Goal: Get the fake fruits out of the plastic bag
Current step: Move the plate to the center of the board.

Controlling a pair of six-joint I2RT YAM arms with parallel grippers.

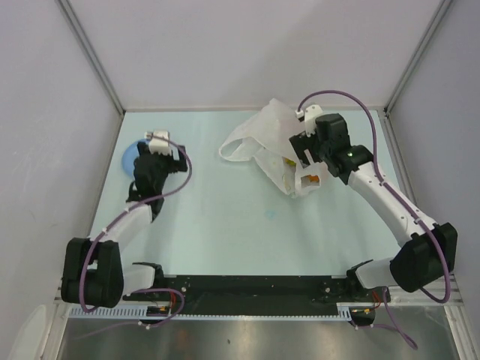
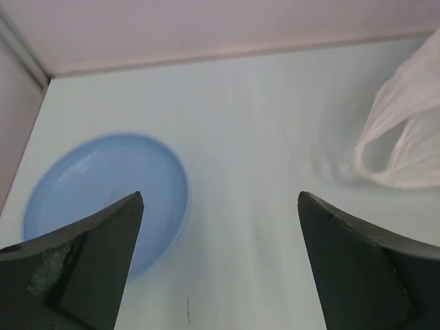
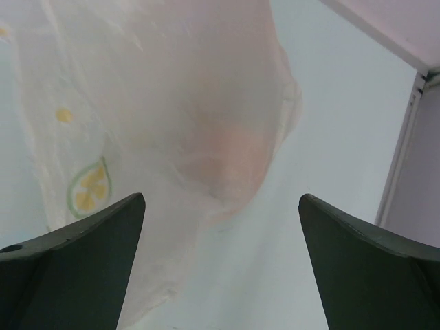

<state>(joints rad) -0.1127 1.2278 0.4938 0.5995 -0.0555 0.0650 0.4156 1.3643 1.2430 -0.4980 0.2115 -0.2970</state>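
Note:
The plastic bag (image 1: 266,135), thin translucent white, lies crumpled at the back middle-right of the table with a handle loop to its left. In the right wrist view the bag (image 3: 158,103) fills the upper left, and a blurred pinkish-orange shape (image 3: 234,151) shows through it; I cannot tell which fruit it is. An orange patch (image 1: 309,178) shows at the bag's near end. No fruit lies outside the bag. My right gripper (image 1: 298,154) (image 3: 220,199) is open and empty, well above the bag. My left gripper (image 1: 160,148) (image 2: 220,196) is open and empty beside the plate.
A round light-blue plate (image 1: 129,155) (image 2: 103,182) sits at the back left, partly under the left gripper. The bag's handle loop (image 2: 402,137) shows at the right of the left wrist view. White walls enclose the table at the back and sides.

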